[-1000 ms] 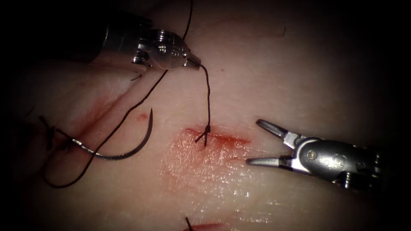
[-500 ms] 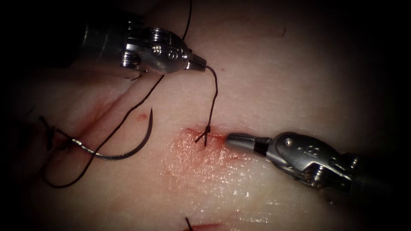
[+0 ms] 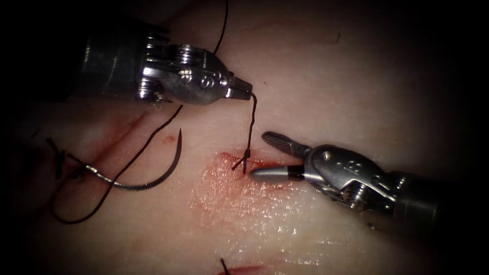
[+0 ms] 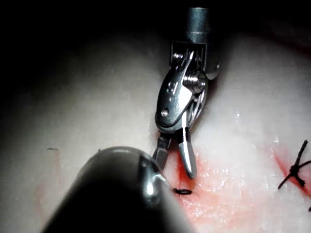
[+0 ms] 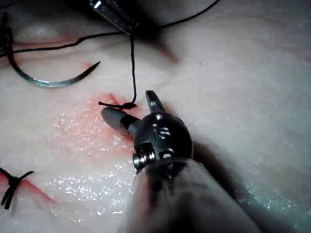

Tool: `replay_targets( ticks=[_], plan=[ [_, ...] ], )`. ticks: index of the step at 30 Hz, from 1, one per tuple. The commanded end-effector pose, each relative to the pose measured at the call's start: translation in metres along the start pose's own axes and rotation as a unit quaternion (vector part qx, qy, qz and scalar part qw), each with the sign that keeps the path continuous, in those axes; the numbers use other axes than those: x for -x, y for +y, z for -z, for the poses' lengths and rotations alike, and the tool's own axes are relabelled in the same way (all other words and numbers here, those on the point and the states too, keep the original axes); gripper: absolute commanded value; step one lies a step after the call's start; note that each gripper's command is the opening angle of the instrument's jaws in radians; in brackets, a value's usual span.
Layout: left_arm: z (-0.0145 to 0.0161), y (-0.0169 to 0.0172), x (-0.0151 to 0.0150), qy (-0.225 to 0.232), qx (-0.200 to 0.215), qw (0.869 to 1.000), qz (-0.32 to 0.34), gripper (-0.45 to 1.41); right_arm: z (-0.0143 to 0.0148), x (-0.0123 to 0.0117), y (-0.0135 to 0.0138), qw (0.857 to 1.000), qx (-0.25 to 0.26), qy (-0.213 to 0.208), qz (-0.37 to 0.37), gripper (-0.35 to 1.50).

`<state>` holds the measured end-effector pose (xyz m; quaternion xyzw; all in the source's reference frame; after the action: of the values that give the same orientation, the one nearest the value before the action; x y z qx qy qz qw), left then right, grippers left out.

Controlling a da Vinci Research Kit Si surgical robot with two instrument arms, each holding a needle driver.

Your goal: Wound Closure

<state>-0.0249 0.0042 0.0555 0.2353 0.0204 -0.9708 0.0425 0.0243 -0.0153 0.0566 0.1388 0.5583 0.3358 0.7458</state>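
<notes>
Tissue [image 3: 356,76] pale pinkish-cream, glossy white glints near; red fluid [image 3: 224,188] patch orange-red, darker red along cut [image 3: 265,164]; thread [image 3: 249,127] and knot [image 3: 246,153] black; needle [image 3: 153,181] dark grey steel; both tools silver, left tool [image 3: 243,89], right tool [image 3: 270,155]

The left arm's steel end effector [image 3: 245,87] bites the dark thread [image 3: 250,125], so the stretch of strand inside its tips is hidden. In the left wrist view its own rounded body [image 4: 121,189] sits out of focus and covers the thread and most of the small dark knot [image 4: 181,191]. The thread running upward leaves the endoscope view at the top edge. The swaged end of the curved steel needle [image 3: 147,178] fades into deep shadow at the left, where the tangled dark stitch ends [image 3: 58,158] cannot be made out. Another dark stitch [image 3: 224,266] is cut off by the bottom edge. The right arm's steel end effector [image 5: 127,108] hides the part of the red-stained cut [image 5: 82,126] beneath it.
</notes>
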Motion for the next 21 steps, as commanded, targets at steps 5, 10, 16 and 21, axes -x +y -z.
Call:
replay_targets(
  ticks=[5,10,16,21],
  plan=[
    [0.0,0.0001,-0.0008,-0.002,0.0,1.0,-0.002,-0.45,-0.0027,-0.0004,0.0009,1.0,0.0,0.009,0.005,1.3],
    [0.0004,0.0003,-0.0011,-0.003,0.001,1.0,-0.003,-0.45,-0.0037,-0.0006,0.0013,1.0,0.006,0.016,0.012,1.35],
    [0.0007,0.0004,-0.0014,-0.003,0.002,1.0,-0.002,-0.45,-0.0053,-0.001,0.0011,0.999,0.003,0.026,0.025,1.36],
    [0.0009,0.0005,-0.0015,0.001,0.004,1.0,-0.001,-0.45,-0.0065,-0.0011,0.0008,0.998,0.0,0.04,0.043,1.36]
  ],
)
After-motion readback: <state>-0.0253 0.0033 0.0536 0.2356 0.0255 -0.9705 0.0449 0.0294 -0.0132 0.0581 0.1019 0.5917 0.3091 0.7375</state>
